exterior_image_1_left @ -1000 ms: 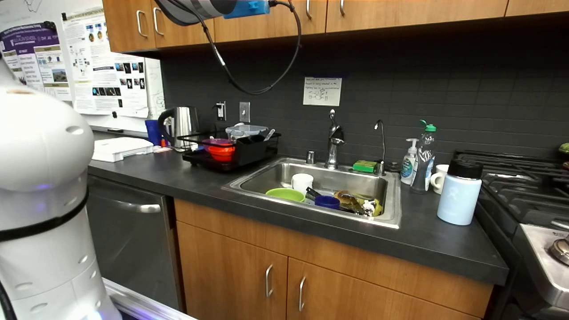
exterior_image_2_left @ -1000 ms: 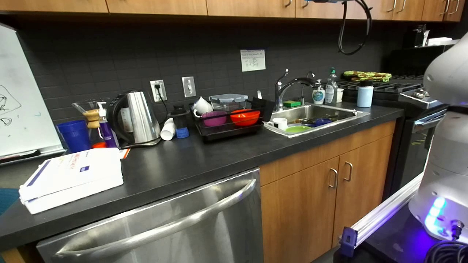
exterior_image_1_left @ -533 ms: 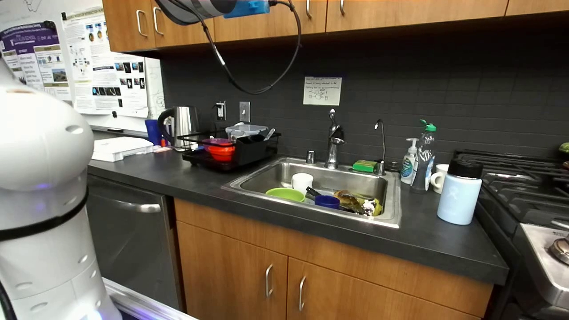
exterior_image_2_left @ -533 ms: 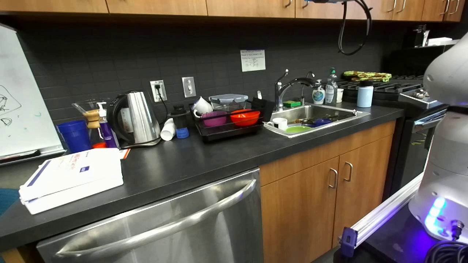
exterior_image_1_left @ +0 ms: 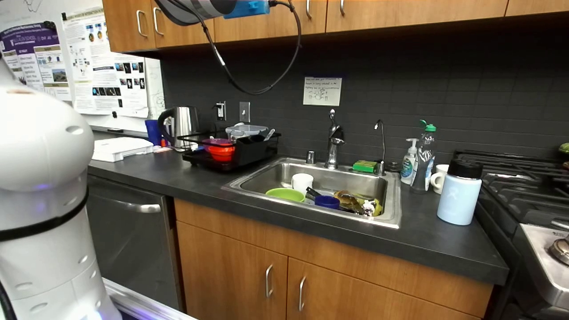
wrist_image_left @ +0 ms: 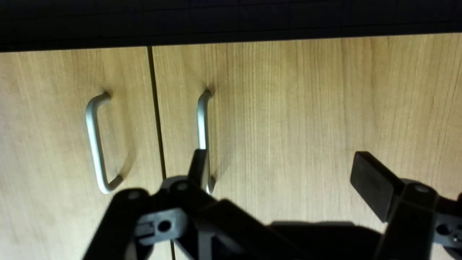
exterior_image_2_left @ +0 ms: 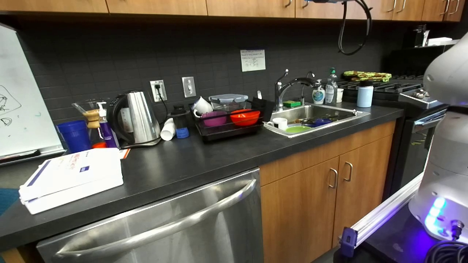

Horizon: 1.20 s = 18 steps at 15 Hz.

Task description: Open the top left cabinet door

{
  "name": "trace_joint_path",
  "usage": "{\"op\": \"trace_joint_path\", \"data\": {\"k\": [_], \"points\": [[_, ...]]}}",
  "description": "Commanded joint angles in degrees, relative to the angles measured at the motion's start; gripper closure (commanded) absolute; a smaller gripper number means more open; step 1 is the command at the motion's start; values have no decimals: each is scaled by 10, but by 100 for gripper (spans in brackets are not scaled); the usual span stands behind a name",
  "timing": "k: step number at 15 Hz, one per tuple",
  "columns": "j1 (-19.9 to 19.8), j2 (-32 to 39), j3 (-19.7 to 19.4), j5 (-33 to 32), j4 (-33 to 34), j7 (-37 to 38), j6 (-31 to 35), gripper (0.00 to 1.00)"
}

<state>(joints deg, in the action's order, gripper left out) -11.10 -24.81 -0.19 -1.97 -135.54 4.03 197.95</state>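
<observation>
The top left cabinet door (wrist_image_left: 306, 108) is flat light-brown wood and closed in the wrist view. It also shows in both exterior views, cut off by the top edge (exterior_image_1_left: 284, 24) (exterior_image_2_left: 252, 8). Its silver bar handle (wrist_image_left: 203, 119) stands near the seam with the neighbouring door. My gripper (wrist_image_left: 281, 160) is open with nothing between its fingers. In the wrist view its left finger overlaps the lower part of the handle; I cannot tell whether they touch. The right finger is in front of the bare door panel. The fingers are out of view in both exterior views.
The neighbouring upper door (wrist_image_left: 54, 144) has its own handle (wrist_image_left: 95, 141) just across the seam. A black cable loop (exterior_image_1_left: 266, 91) hangs from the arm below the cabinets. On the counter below stand a dish rack (exterior_image_1_left: 249, 153), a kettle (exterior_image_1_left: 186, 124) and a faucet (exterior_image_1_left: 332, 142).
</observation>
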Motion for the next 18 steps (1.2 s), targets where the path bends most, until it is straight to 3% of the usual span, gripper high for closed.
{"op": "trace_joint_path", "data": {"k": [1, 18], "points": [[-5, 2, 3, 1, 5, -1, 0, 0], [-3, 45, -13, -3, 80, -3, 0, 0]]}}
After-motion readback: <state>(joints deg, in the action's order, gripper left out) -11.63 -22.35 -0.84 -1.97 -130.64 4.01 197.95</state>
